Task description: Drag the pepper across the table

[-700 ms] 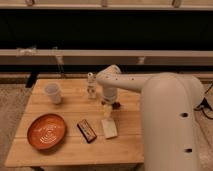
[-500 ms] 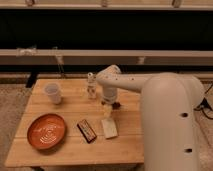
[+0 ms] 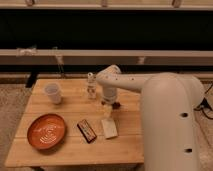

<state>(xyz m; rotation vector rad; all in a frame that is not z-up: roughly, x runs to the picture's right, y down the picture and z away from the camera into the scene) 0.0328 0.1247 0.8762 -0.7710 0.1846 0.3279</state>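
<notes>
The pepper [image 3: 116, 105] is a small pale yellow thing lying on the light wooden table [image 3: 70, 150], right of the table's middle. My gripper [image 3: 108, 106] points down from the white arm that reaches in from the right. It sits right above the pepper and looks to be touching or nearly touching it. The arm's wrist hides part of the spot around the pepper.
A pale beige block [image 3: 109, 128] lies just in front of the gripper, with a dark bar [image 3: 87, 130] to its left. An orange plate [image 3: 46, 131] is at the front left. A white cup [image 3: 53, 93] and a small bottle [image 3: 91, 85] stand at the back.
</notes>
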